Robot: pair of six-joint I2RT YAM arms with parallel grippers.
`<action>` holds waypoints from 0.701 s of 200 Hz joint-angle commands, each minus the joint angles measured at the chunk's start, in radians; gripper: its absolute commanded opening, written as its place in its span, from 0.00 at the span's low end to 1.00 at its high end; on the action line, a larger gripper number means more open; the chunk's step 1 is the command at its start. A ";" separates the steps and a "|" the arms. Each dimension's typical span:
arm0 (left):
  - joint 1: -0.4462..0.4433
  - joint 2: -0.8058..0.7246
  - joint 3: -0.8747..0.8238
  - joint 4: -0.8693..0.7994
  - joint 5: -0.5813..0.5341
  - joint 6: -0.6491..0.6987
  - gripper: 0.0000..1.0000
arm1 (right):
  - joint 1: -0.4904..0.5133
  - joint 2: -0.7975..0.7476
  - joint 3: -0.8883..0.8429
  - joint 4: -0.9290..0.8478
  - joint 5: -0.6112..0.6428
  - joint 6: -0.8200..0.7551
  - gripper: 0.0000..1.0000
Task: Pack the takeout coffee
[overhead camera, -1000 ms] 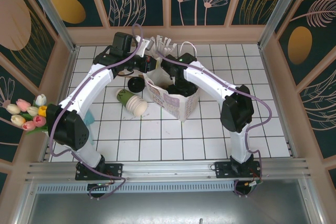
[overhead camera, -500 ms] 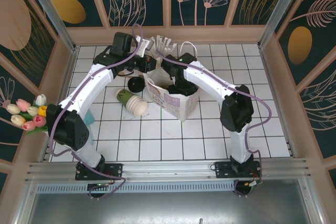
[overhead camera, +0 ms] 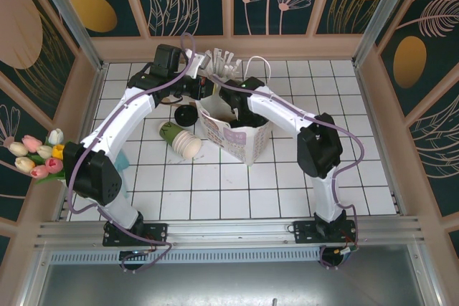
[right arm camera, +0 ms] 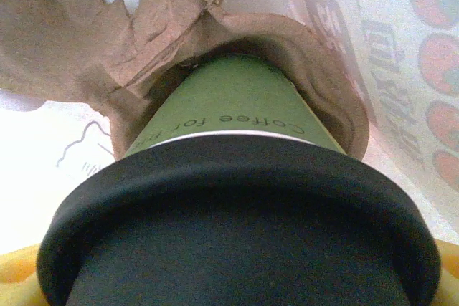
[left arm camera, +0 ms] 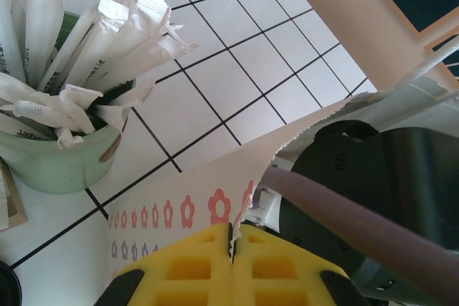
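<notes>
Top external: white-tiled bench (overhead camera: 237,191). A white paper bag (overhead camera: 247,141) with flower print stands near the middle-back. The left arm (overhead camera: 118,116) reaches to the bag's left rim. The right arm (overhead camera: 287,112) bends over and goes down into the bag's mouth. A stack of paper cups (overhead camera: 188,145) lies on its side just left of the bag. The straw holder (overhead camera: 215,59) is behind the bag, and a bunch of tulips (overhead camera: 37,154) is at the left wall.

Left wrist: left pincer (left arm camera: 231,252) closed. Its yellow pads (left arm camera: 186,270) are pressed together with the bag's serrated top edge pinched between them. The pale-green straw holder, full of white wrapped straws, stands upright on the bench beyond the bag, apart from it. The dark body of the right arm sits on the far side of the rim.

Right wrist: takeout coffee (right arm camera: 237,105) inside the bag, its base seated in a brown pulp carrier (right arm camera: 86,48). The green wall reads "Coffee for". The black lid (right arm camera: 237,249) is nearest the camera. Right pincer (right arm camera: 229,281) is spread wide around the lid, with a yellow pad at each lower corner of the view against the lid's sides, gripping the cup. The bag's printed wall is to the right.
</notes>
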 commanded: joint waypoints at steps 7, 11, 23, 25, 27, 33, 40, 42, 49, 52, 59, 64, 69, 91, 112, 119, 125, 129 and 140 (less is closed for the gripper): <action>0.000 -0.005 -0.002 0.012 0.013 -0.008 0.00 | -0.010 0.012 -0.045 0.020 0.002 -0.015 0.48; 0.000 -0.005 -0.003 0.012 0.013 -0.008 0.00 | -0.010 0.011 -0.046 0.021 0.001 -0.014 0.48; -0.001 -0.004 -0.002 0.012 0.013 -0.008 0.00 | -0.011 0.010 -0.049 0.023 0.003 -0.013 0.48; 0.000 -0.004 -0.002 0.013 0.014 -0.009 0.00 | -0.011 0.010 -0.050 0.023 0.002 -0.014 0.48; 0.000 -0.004 -0.002 0.013 0.014 -0.008 0.00 | -0.011 0.010 -0.051 0.024 0.002 -0.014 0.48; 0.000 -0.002 -0.001 0.014 0.014 -0.009 0.00 | -0.012 0.010 -0.051 0.024 0.002 -0.014 0.48; 0.000 -0.002 0.000 0.012 0.015 -0.009 0.00 | -0.012 0.009 -0.051 0.023 0.003 -0.013 0.48; 0.000 -0.002 0.000 0.013 0.014 -0.009 0.00 | -0.013 0.009 -0.051 0.023 0.003 -0.013 0.48; -0.001 -0.001 0.000 0.014 0.015 -0.009 0.00 | -0.012 0.007 -0.051 0.021 0.002 -0.012 0.48; 0.000 -0.001 0.000 0.014 0.015 -0.010 0.00 | -0.012 0.006 -0.052 0.021 0.003 -0.013 0.48; 0.000 -0.001 0.002 0.014 0.015 -0.011 0.00 | -0.013 0.004 -0.050 0.019 0.003 -0.010 0.48; 0.000 0.001 0.002 0.014 0.016 -0.009 0.00 | -0.013 0.003 -0.048 0.019 0.003 -0.011 0.48; 0.000 0.001 0.003 0.014 0.015 -0.010 0.00 | -0.013 0.000 -0.049 0.018 0.003 -0.011 0.48; 0.000 0.005 0.005 0.015 0.019 -0.009 0.00 | -0.013 -0.005 -0.046 0.012 0.006 -0.010 0.48; 0.000 0.007 0.008 0.016 0.021 -0.011 0.00 | -0.014 -0.009 -0.048 0.011 0.008 -0.008 0.48; 0.000 0.007 0.009 0.015 0.022 -0.011 0.00 | -0.014 -0.009 -0.049 0.012 0.008 -0.008 0.48; 0.000 0.007 0.010 0.015 0.022 -0.011 0.00 | -0.017 -0.010 -0.051 0.013 0.008 -0.008 0.48; -0.001 0.007 0.009 0.016 0.021 -0.011 0.00 | -0.016 -0.010 -0.052 0.013 0.008 -0.007 0.48; 0.000 0.007 0.008 0.015 0.022 -0.011 0.00 | -0.016 -0.011 -0.053 0.013 0.007 -0.008 0.48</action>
